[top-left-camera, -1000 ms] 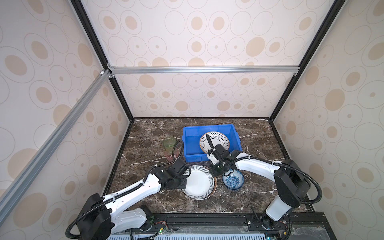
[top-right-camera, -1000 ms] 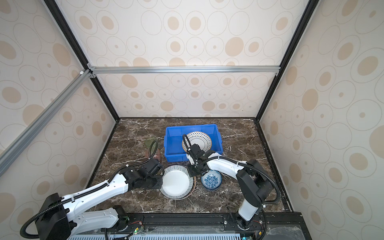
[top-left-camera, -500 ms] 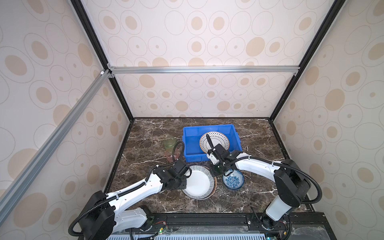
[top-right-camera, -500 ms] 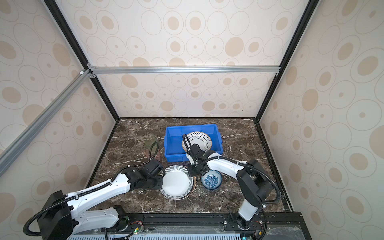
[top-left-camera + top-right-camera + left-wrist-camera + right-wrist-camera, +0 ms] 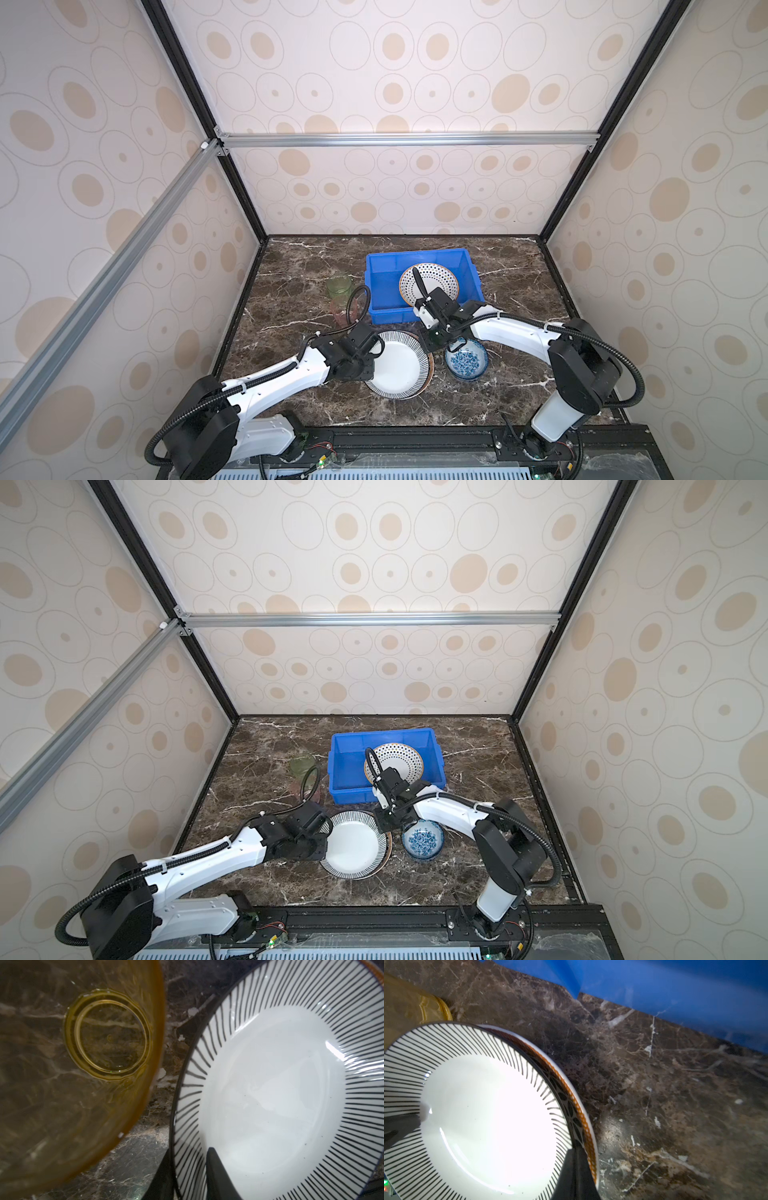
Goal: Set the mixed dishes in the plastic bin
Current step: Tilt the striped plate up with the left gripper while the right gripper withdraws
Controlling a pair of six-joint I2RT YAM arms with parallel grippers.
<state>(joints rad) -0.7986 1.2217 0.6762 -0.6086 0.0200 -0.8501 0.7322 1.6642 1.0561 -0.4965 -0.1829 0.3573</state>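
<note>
L gripper (image 5: pixel 188 1153): at near-left rim of striped plate (image 5: pixel 401 368). I see one finger inside the plate and one outside, so jaws narrow, astride the rim. Can't tell if they pinch it.
Striped plate: near centre of marble table (image 5: pixel 498 399), outside the bin, stacked on a 2nd plate.
Lower plate (image 5: pixel 583 1124): blk-wht leaf pattern w/ orange edge, pokes out on the right side under striped plate.
Yellow cup (image 5: pixel 72 1064): upright, just beside striped plate on L-gripper side. My L arm hides it in both top views.
R gripper (image 5: pixel 577 1159): fingers pressed together, striped plate's rim between them. Tips at far-right rim of the plate stack.
Blue-floral bowl (image 5: pixel 466 359): on table, just right of the stack, under R wrist.
Pink cup (image 5: pixel 343 309): left of bin's near-left corner, partly behind a cable.
Green cup (image 5: pixel 340 284): just beyond pink cup, near bin's left wall.
Blue bin (image 5: pixel 390 316): centre-far on table.
Dotted plate (image 5: pixel 436 282): inside bin, right half.
</note>
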